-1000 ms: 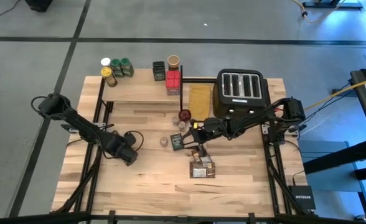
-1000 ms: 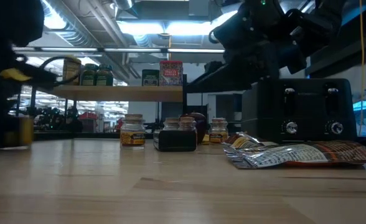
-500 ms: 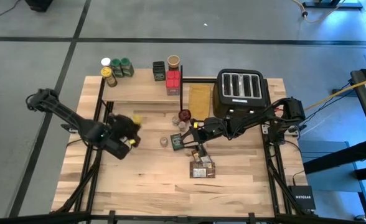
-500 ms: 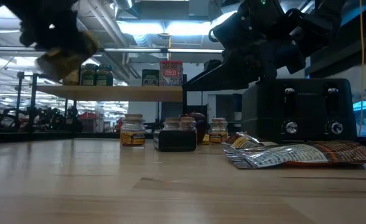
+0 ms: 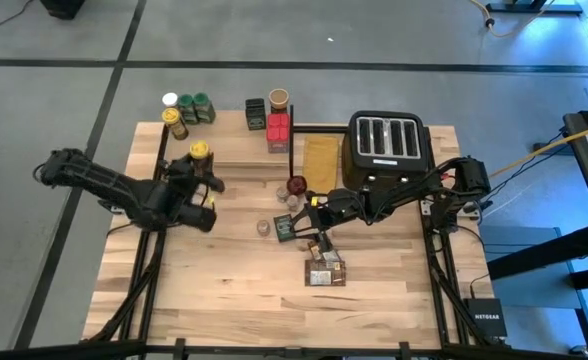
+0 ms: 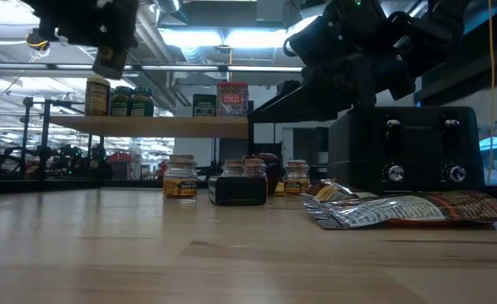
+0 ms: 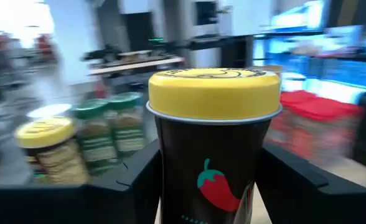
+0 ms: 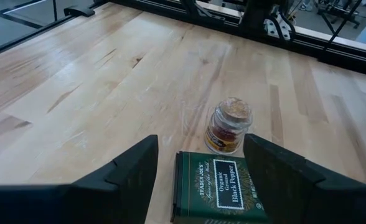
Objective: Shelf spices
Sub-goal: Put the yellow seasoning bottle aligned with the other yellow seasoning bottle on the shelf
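Wooden tabletop (image 5: 224,290) under both arms. Clamped in left gripper (image 5: 199,170): yellow-lidded jar (image 5: 201,152), upright, left of centre, over the shelf (image 5: 229,152) edge. Spread apart, right gripper (image 5: 309,215) above black pepper tin (image 8: 217,186), mid-frame, beside small jar (image 8: 228,124).

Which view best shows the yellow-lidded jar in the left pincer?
The left wrist view: the yellow-lidded jar fills it, chili logo readable, gripped between the dark fingers. The high view shows only its lid; the low view a dim shape; the right wrist view nothing.
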Controlling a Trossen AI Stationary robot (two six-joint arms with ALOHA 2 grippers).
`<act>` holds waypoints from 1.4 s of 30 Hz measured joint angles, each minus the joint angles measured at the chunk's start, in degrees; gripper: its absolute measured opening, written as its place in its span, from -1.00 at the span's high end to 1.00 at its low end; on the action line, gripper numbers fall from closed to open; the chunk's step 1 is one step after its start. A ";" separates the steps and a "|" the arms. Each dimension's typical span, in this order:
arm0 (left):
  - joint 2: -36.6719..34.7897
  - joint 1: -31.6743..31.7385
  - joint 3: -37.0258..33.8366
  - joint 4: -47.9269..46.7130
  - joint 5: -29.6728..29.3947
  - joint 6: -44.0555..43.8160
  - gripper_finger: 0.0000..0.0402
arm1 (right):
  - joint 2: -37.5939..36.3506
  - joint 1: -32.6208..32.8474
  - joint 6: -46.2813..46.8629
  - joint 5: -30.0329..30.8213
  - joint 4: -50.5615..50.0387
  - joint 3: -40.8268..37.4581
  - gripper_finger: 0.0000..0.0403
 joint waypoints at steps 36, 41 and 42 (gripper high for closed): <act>0.11 27.67 -13.82 8.45 -0.34 -9.01 -0.06 | 0.00 -0.02 -0.82 0.48 0.49 0.00 -0.20; 0.11 28.39 -13.82 8.45 -0.20 -9.12 -0.07 | 0.00 -0.02 -0.82 0.48 0.49 0.00 -0.20; 0.11 28.59 -13.82 8.45 -0.18 -9.19 -0.09 | 0.00 -0.02 -0.82 0.48 0.49 0.00 -0.20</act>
